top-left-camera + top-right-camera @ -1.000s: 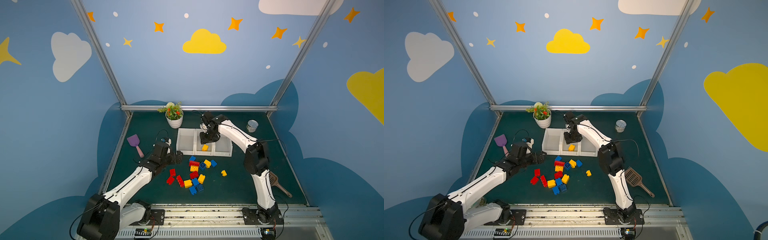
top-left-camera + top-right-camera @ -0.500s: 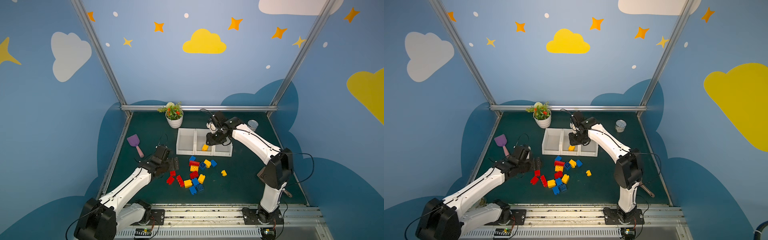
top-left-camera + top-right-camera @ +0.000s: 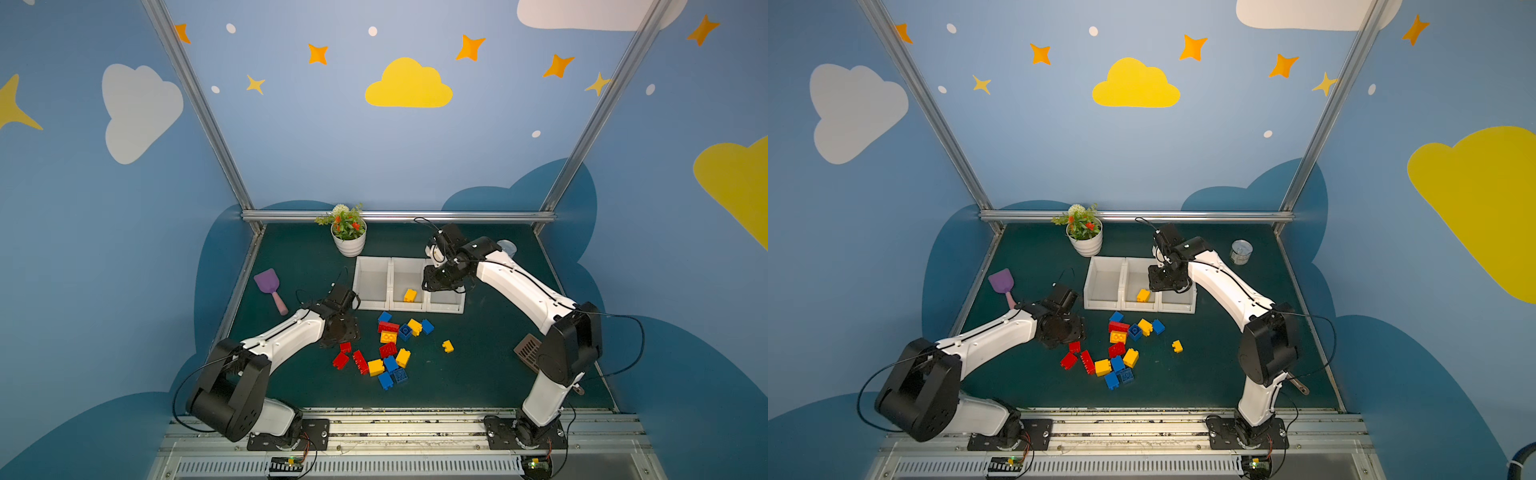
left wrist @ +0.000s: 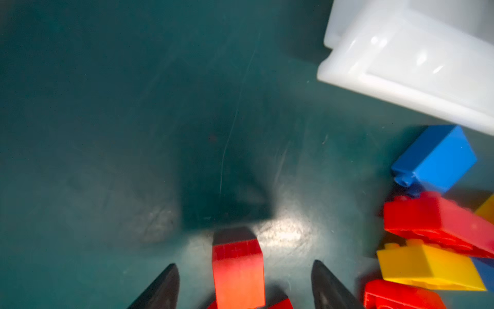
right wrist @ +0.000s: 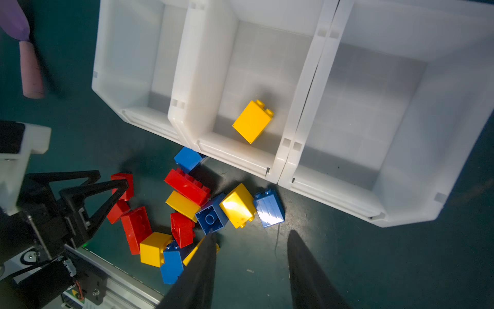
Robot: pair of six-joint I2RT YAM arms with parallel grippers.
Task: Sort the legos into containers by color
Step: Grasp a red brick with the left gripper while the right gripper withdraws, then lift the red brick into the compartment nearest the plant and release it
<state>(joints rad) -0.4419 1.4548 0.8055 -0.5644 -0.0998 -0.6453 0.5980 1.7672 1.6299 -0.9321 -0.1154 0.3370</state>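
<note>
Now | containers [image 3: 409, 308]: three | binned lego [image 3: 409, 295]: one (yellow, middle bin)

We see the left gripper [image 4: 244, 263] at the bottom edge of the frame, its two black fingertips [image 4: 160, 289] standing apart on either side of a small red plastic brick [image 4: 238, 270], with a gap on each side, over a blurred dark green table mat [image 4: 107, 107]. In the upper right corner sits the rounded corner of a white plastic bin [image 4: 414, 67]. Below it, along the right edge, a blue plastic brick [image 4: 438, 157], a long red brick [image 4: 438, 222] and a yellow brick [image 4: 427, 270] lie crowded together, and another red brick [image 4: 401, 297] is cut off at the bottom edge.
</note>
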